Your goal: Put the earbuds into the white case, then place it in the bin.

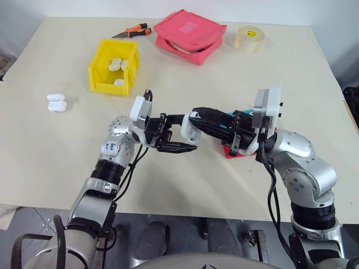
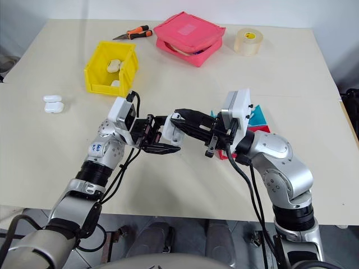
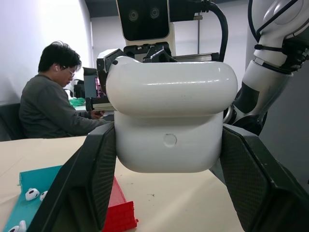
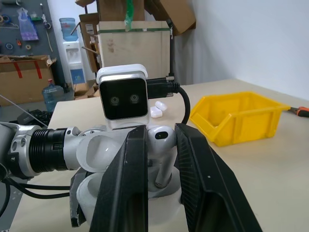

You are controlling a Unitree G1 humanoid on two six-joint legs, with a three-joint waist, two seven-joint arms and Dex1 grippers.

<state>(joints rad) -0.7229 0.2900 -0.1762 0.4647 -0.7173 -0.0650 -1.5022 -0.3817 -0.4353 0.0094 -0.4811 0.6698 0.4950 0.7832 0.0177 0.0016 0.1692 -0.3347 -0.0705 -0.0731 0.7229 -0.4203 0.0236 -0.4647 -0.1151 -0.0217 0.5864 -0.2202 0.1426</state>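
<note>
My left gripper [image 1: 187, 133] is shut on the white case [image 1: 188, 129], held above the table's middle with its lid flipped open. In the left wrist view the case [image 3: 169, 121] sits between the two black fingers [image 3: 91, 179]. My right gripper [image 1: 197, 116] reaches in from the right, shut on one earbud [image 4: 161, 144] whose stem points down into the open case [image 4: 159, 203]. More earbuds [image 3: 31, 194] lie on a teal tray [image 3: 46, 176]. The yellow bin [image 1: 96, 72] stands at the back left, apart from both grippers.
Several white look-alike cases lie in the bin, and one more [image 1: 56, 102] sits on the table to its left. A red tray [image 1: 233, 151] lies under my right arm. A pink pouch [image 1: 189, 35], tape roll [image 1: 249, 38] and orange-handled pliers [image 1: 134, 31] lie far back. A seated person [image 3: 50, 101] is beyond the table.
</note>
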